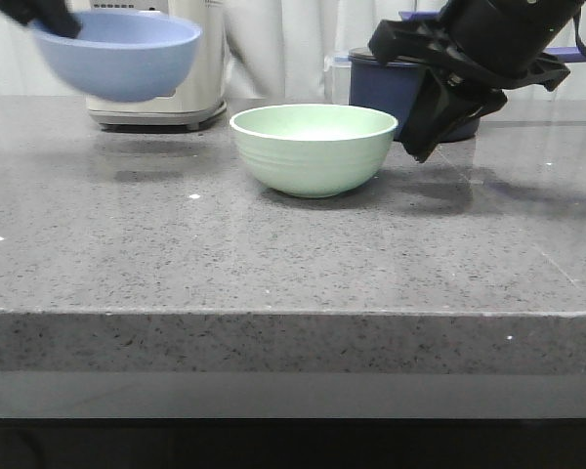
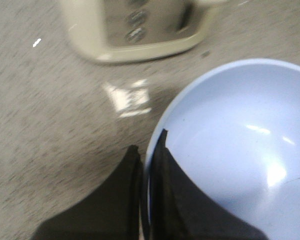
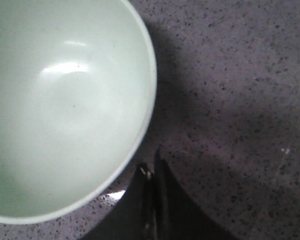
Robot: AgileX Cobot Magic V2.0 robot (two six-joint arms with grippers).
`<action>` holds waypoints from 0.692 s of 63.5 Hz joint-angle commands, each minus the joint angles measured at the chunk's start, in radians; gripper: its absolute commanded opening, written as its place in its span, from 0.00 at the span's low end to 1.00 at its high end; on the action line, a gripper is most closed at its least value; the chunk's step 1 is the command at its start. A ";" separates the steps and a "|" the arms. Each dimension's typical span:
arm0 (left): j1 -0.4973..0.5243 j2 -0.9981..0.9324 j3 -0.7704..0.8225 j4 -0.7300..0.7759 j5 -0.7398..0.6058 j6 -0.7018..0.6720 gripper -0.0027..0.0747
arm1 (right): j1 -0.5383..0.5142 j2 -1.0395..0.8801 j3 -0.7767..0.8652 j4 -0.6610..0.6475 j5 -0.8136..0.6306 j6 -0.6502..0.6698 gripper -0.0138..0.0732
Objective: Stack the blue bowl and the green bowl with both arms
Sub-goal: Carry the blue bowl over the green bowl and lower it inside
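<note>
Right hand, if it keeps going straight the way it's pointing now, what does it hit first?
Probably the bare countertop. The right hand points down just beside the green bowl, apparently clear of its rim, though depth is uncertain.

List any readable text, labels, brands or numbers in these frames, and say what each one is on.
None can be read.
The beige appliance has round dark buttons, but any markings on them are too blurred to read.
The blue bowl, green bowl and dark pot show no lettering.

Left hand (image 2: pixel 149 165) raised at far left, fingers pinched together; right hand (image 3: pixel 152 175) closed, hanging low.
</note>
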 commanded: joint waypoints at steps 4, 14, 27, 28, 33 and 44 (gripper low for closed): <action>-0.095 -0.032 -0.094 -0.024 -0.032 0.000 0.01 | -0.003 -0.042 -0.022 0.015 -0.040 -0.012 0.09; -0.195 0.013 -0.142 -0.024 -0.034 0.000 0.01 | -0.003 -0.042 -0.022 0.015 -0.040 -0.012 0.09; -0.291 0.079 -0.179 -0.024 -0.040 0.000 0.01 | -0.003 -0.042 -0.022 0.015 -0.040 -0.012 0.09; -0.298 0.083 -0.179 -0.024 -0.040 0.000 0.01 | -0.003 -0.042 -0.022 0.015 -0.040 -0.012 0.09; -0.309 0.095 -0.179 -0.024 -0.040 0.000 0.01 | -0.003 -0.042 -0.022 0.015 -0.040 -0.012 0.09; -0.313 0.112 -0.179 -0.024 -0.036 0.000 0.01 | -0.003 -0.042 -0.022 0.015 -0.040 -0.012 0.09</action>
